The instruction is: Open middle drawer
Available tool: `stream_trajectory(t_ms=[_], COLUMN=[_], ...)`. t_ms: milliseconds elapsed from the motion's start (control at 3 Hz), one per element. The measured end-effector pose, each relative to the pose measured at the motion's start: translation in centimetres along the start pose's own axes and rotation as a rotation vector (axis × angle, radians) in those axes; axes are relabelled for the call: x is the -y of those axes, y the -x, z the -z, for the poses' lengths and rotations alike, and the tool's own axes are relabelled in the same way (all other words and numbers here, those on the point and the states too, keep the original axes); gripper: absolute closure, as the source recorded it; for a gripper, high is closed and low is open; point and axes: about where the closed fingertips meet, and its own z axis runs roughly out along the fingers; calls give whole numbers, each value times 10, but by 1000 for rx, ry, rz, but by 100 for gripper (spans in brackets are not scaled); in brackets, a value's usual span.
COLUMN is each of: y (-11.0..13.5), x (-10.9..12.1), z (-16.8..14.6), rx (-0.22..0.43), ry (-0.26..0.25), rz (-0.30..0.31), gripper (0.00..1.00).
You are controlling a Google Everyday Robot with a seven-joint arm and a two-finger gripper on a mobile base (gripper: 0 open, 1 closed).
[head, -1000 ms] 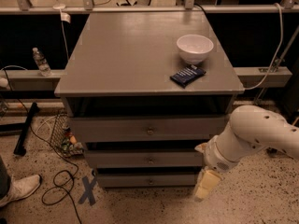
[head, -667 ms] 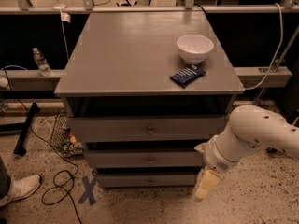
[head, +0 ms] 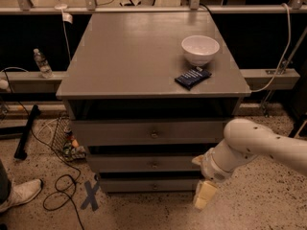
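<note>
Hanging gripper [head: 203,198], lower right of middle drawer [head: 129,164]

— Drawers?
— Three: top drawer [head: 115,133], middle drawer [head: 120,164], bottom drawer [head: 129,186]. Three knobs [head: 154,165], too.
— On the cabinet [head: 134,56]?
— One bowl [head: 200,49], one packet [head: 193,77], both at two o'clock.
— Around it?
— One bottle [head: 42,63] at ten o'clock, one shoe [head: 21,191] at eight, one gripper [head: 203,198] at five, one arm [head: 259,147].

Arm [head: 254,145] hides right end of middle drawer [head: 139,165] (gripper [head: 203,196] hangs below).
</note>
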Motion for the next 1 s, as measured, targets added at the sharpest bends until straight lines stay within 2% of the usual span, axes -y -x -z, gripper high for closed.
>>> stream_trajectory(t_ms=[333,667,1000], y=[-13,-23,-21], x=[14,31,36], z=[-38,-72,-74], rx=[33,47,54], ry=[8,-32,-50], rz=[2,5,5], gripper=[0,0,0])
